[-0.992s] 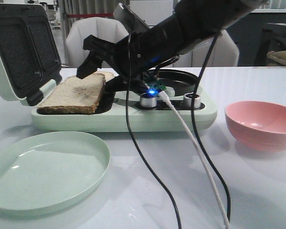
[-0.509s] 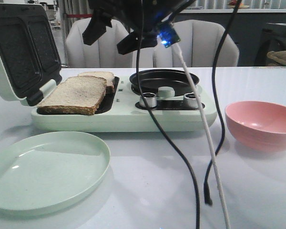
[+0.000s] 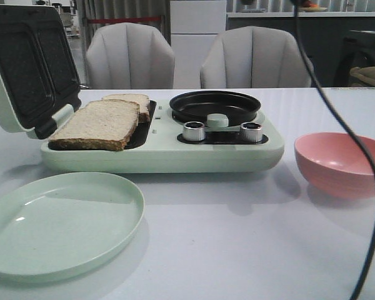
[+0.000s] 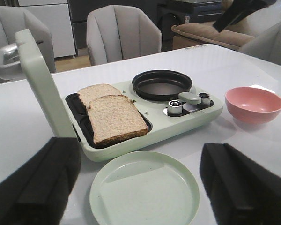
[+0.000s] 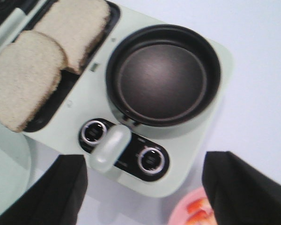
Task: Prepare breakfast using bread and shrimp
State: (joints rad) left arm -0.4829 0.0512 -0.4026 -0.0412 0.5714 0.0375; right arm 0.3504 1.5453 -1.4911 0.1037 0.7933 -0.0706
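**Q:** Front view status? How far along is breakfast?

**Me:** Both slices of bread lie on the left tray of the grill, near slice overlapping the far one. Lid is up. So by my read the bread step is done.

**Q:** Shrimp?

**Me:** Not cooked. Pan on the right half of the grill is bare. In my right wrist view, orange-pink bits sit in the bowl at the frame edge; I take those for the shrimp, but only a sliver shows. From the front, the bowl stands right of the grill, apart from it, and its contents are hidden by the rim.

**Q:** Your pincers?

**Me:** Left pincer is spread wide, nothing between the fingers, looking across the plate toward the grill. Right pincer is spread too, empty, hanging over the knobs and pan. Neither touches anything.

**Q:** What's left?

**Me:** My guess: shrimp from bowl to pan, lid down on the bread perhaps, then everything onto the plate, which sits bare at near left. Roughly a third done.

**Q:** Risk?

**Me:** Shrimp is small and curled; easy to miss inside a bowl wall.
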